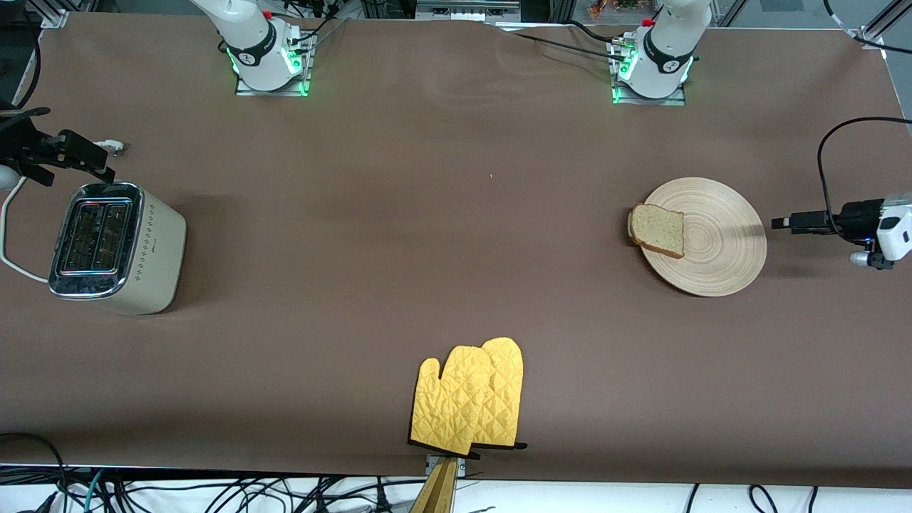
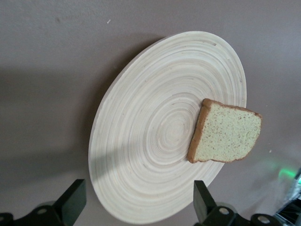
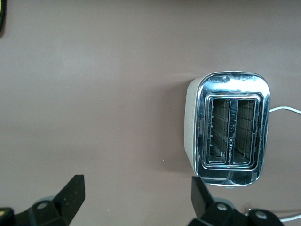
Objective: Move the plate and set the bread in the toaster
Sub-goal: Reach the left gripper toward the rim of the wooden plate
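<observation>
- You get bright, even overhead light; soft shadows beside the toaster [image 1: 117, 246] and plate [image 1: 719, 239]
- Glare on the toaster's chrome top; focus stays sharp

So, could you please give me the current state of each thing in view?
Toaster: upright, both slots empty.
Bread: lying on the plate's edge, overhanging the rim.
Plate: flat on the table.
Mitts: lying flat, overlapping.
Left gripper: open, empty, beside the plate.
Right gripper: open, empty, near the toaster.
</observation>
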